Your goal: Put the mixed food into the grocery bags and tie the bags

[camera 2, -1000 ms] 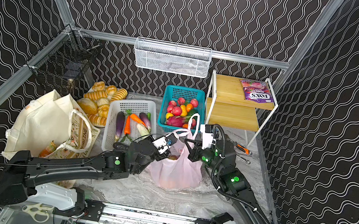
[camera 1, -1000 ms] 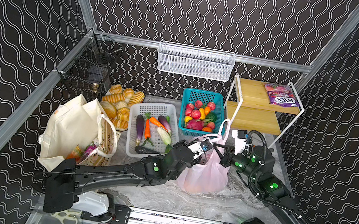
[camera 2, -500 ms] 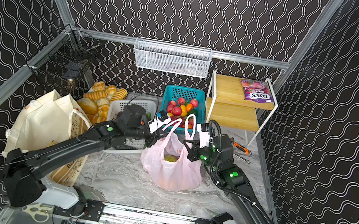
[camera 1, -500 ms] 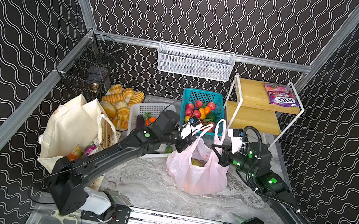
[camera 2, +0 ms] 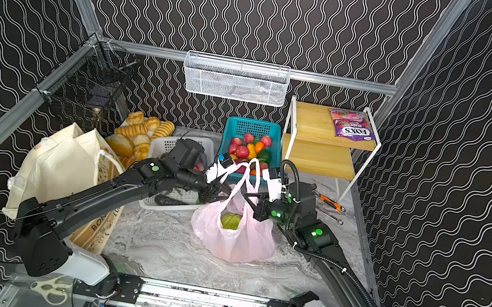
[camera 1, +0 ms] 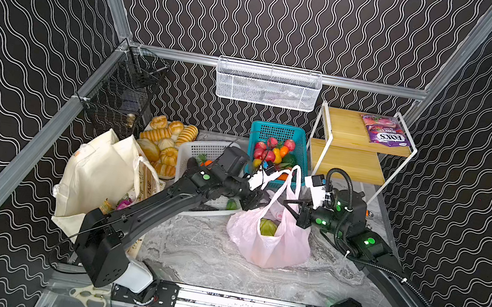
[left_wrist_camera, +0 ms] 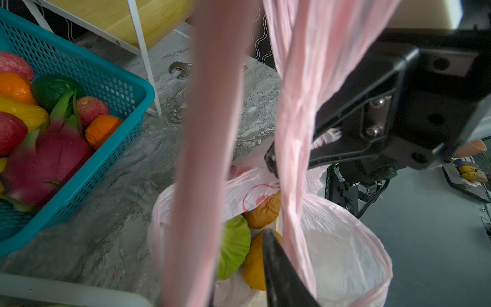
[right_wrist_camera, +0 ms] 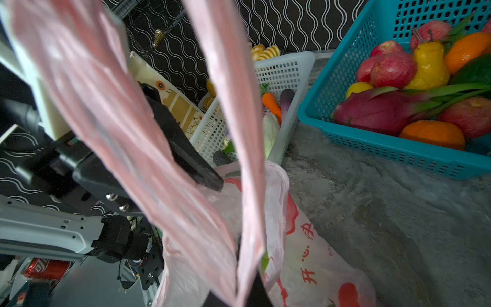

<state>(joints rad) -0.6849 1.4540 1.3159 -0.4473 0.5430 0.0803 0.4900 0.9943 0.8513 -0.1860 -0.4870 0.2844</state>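
The pink plastic bag [camera 1: 269,249] sat mid-desk [camera 1: 194,253], with a green cabbage [camera 1: 268,227] visible inside. Our right hand [camera 1: 289,205], at the bag's 3 o'clock, was clamped on a loop handle [left_wrist_camera: 295,119]. We could not tell whether our left hand [camera 1: 258,201], at 9 o'clock, gripped anything. We judged that a loose loop could slip and spoil the knot, and that a hard pull could tear the film.

top views: high front, looking down at whole counter [camera 1: 204,255] | wrists: close-up, both share pink bag [left_wrist_camera: 345,252]
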